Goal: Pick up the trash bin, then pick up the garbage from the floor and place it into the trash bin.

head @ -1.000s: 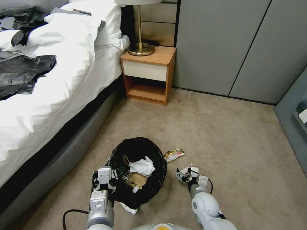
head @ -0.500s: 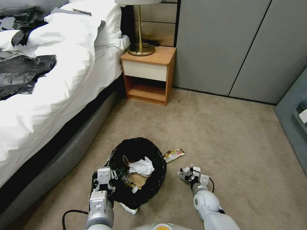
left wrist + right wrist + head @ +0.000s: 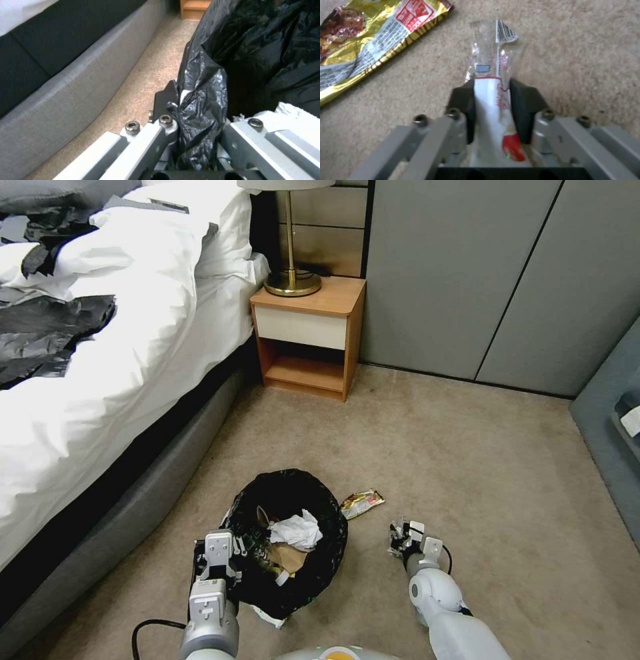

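Observation:
The trash bin [image 3: 267,490], lined with a crinkled black bag [image 3: 260,45], stands on the carpet just in front of me. It holds a white tissue [image 3: 295,529] and brown paper [image 3: 290,555]. My left gripper [image 3: 220,557] is shut on the bin's left rim, the liner pinched between its fingers [image 3: 196,120]. To the right of the bin, low over the carpet, my right gripper [image 3: 402,533] is closing on garbage: a white and clear wrapper [image 3: 491,62] with red print. A yellow snack wrapper [image 3: 362,503] lies flat on the floor beside the bin, also seen in the right wrist view [image 3: 370,40].
The bed [image 3: 100,380] with its grey base [image 3: 133,500] runs along the left. A wooden nightstand [image 3: 310,337] with a brass lamp [image 3: 291,280] stands ahead, with grey doors [image 3: 467,280] behind it. Grey furniture [image 3: 613,427] edges the right. A white scrap [image 3: 270,617] lies under the bin's near side.
My right gripper has shifted a little to the right, away from the bin, and turned, now closing on the wrapper. The left gripper and the bin have not moved.

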